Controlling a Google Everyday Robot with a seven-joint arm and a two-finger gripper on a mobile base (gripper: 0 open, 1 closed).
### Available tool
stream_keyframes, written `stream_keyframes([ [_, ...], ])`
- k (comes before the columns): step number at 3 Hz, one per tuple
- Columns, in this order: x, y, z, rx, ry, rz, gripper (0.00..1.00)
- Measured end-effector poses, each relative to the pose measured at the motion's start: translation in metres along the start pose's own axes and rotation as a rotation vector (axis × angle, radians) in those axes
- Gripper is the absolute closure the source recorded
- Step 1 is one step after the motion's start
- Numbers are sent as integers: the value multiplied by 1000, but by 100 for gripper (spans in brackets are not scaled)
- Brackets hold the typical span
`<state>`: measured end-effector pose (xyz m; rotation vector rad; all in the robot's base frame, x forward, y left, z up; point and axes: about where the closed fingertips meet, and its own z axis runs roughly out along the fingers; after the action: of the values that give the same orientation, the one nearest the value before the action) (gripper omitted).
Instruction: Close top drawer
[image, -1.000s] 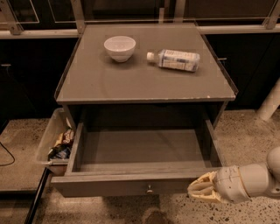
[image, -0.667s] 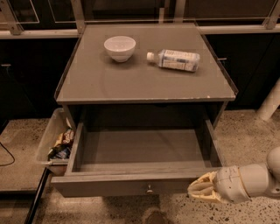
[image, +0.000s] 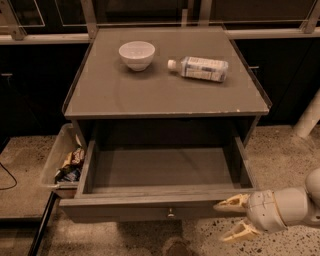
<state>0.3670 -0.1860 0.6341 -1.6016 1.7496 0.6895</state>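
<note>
Top drawer: the top drawer (image: 145, 201) stood pulled well out from under the cabinet top, toward where I stood, its plain grey inner floor in full view.
Drawer front: flat and grey, low in the scene, with one small round knob (image: 171, 213) at its centre.
Gripper: the gripper (image: 231, 218) hung low on the right, just at the right end of the drawer front, pointing left toward it.
Gripper state: its two pale fingers (image: 232, 202) were spread apart, one above the other, holding nothing.
Contact: the upper finger lay across the drawer front's right end; I could not tell whether it touched the wood.
Arm: a white rounded wrist (image: 280, 207) ran off to the right edge behind the gripper.
Cabinet top: a grey slab (image: 150, 95) above the drawer.
Bowl: a white bowl (image: 136, 54) sat upright toward the back left of the top.
Bottle: a clear bottle (image: 200, 68) lay on its side to the right of the bowl, white cap pointing at it, the two apart.
Bin: a clear plastic bin (image: 56, 156) stood against the cabinet's left side, with snack packets (image: 71, 165) inside.
Floor: speckled stone (image: 280, 150).
</note>
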Motion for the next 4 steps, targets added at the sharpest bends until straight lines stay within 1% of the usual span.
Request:
stream_keyframes([
  [1,-4,-17,1,7,-6,-22,0],
  [2,-8,-54,5,6,0,-41,19],
  [3,-18,-98,13,-7,12,-75,42],
  [4,-22,-127,19,-20,22,-93,65],
])
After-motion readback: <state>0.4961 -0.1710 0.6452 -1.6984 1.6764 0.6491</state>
